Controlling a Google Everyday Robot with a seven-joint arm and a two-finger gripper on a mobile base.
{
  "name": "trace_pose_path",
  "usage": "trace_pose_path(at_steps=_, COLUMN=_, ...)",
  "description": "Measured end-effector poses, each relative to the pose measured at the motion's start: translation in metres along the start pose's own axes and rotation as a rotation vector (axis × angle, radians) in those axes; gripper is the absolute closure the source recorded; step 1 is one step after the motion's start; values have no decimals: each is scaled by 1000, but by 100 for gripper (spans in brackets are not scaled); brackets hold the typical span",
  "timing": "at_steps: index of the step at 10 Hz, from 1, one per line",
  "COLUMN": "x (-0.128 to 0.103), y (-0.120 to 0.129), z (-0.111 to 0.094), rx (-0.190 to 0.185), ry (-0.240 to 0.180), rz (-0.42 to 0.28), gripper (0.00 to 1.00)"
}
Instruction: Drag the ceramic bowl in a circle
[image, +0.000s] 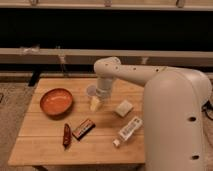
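Observation:
The ceramic bowl is round, shallow and orange-red with a darker rim. It sits on the left part of the wooden table. My gripper hangs from the white arm over the middle of the table, to the right of the bowl and apart from it. A small translucent cup stands just behind the gripper.
A dark snack bar and a thin reddish-brown stick lie at the front left. A pale square packet and a white tube lie to the right. My large white body covers the table's right side.

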Motion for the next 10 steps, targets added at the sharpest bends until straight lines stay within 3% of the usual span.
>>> trace_pose_path(at_steps=6, x=0, y=0, z=0, rx=0, ry=-1, rz=-1, gripper=20)
trace_pose_path(at_steps=8, x=-6, y=5, z=-8, rx=37, ry=-8, rz=-35, gripper=20)
trace_pose_path(at_steps=10, x=-25, y=31, z=-31, rx=101, ry=-23, rz=-93, gripper=20)
